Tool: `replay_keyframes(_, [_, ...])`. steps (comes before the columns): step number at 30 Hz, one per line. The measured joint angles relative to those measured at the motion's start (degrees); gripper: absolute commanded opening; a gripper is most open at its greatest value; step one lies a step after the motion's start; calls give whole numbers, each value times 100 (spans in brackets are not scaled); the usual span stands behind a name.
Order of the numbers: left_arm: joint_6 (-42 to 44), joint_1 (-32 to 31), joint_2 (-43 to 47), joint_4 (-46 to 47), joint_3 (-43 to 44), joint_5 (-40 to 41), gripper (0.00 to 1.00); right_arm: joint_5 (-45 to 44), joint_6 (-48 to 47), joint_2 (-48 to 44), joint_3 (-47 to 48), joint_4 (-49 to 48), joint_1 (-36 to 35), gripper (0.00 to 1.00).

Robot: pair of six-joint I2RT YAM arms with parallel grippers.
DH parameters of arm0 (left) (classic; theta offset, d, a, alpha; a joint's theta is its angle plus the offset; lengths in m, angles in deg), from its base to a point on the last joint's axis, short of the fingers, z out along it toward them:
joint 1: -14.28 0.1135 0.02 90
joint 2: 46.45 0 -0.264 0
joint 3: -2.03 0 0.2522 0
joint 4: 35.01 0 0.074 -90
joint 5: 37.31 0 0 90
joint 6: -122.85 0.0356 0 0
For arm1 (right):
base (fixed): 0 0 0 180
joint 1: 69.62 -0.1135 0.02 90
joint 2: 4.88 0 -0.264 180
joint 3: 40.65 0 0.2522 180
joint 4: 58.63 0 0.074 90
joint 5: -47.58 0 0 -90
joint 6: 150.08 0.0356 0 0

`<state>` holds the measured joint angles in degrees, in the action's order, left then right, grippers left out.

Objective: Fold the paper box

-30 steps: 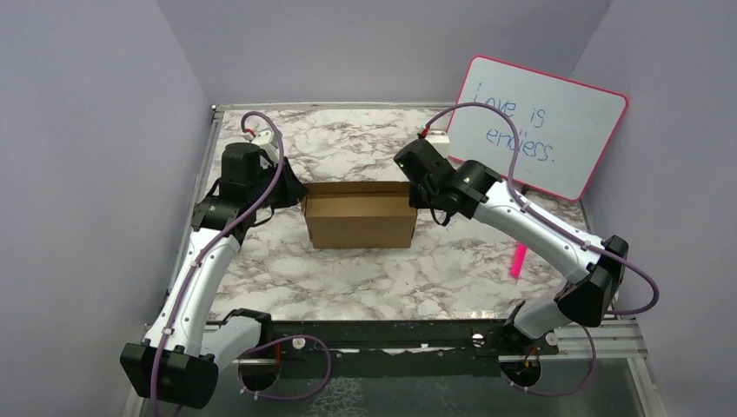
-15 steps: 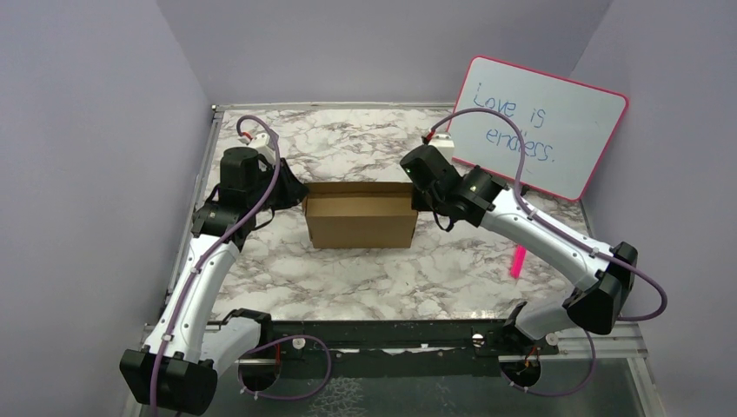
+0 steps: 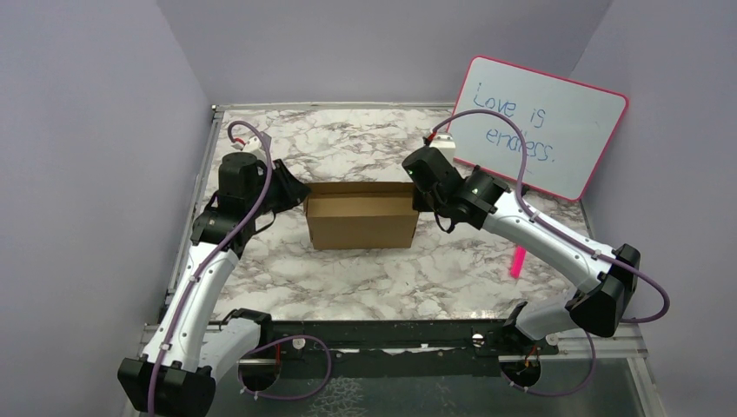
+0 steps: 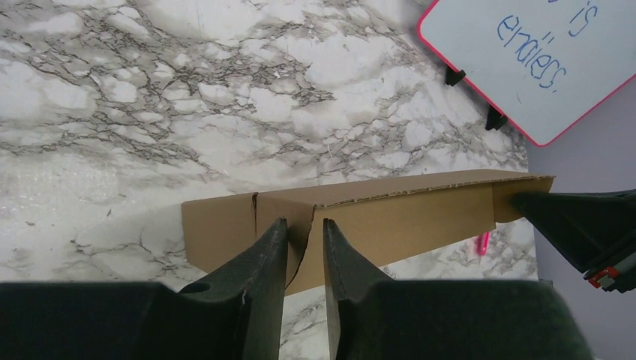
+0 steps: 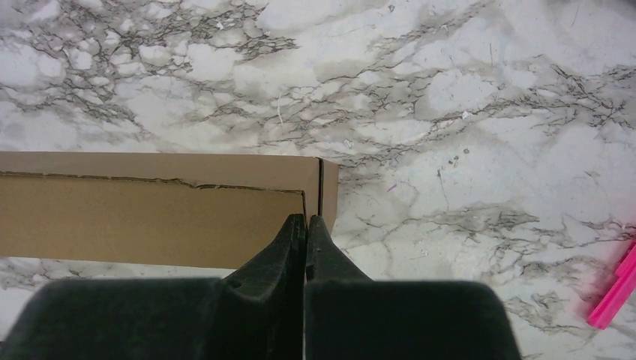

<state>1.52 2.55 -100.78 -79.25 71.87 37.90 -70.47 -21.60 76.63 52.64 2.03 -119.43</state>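
Observation:
The paper box (image 3: 361, 217) is a plain brown open-topped box, standing folded at the middle of the marble table. My left gripper (image 3: 298, 196) is at its left end. In the left wrist view the jaws (image 4: 304, 223) stand a little apart, with the end wall's curved flap edge of the box (image 4: 390, 214) showing in the gap. My right gripper (image 3: 418, 199) is at the box's right end. In the right wrist view its fingers (image 5: 306, 218) are pressed together, tips at the right end wall of the box (image 5: 150, 217). No cardboard shows between them.
A pink-rimmed whiteboard (image 3: 541, 126) with blue writing leans at the back right. A pink marker (image 3: 519, 260) lies on the table right of the box, under the right forearm. Purple walls close in the left, back and right.
The left arm's elbow has drawn back and left a little, and the right arm's elbow has shifted right. Both grippers stay at the box's ends. The box has not moved.

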Motion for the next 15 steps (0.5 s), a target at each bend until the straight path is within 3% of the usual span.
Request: replay_keyframes(15, [-686,-380,76,315,-81,529,32,-125,0,13,-4,11,17,1])
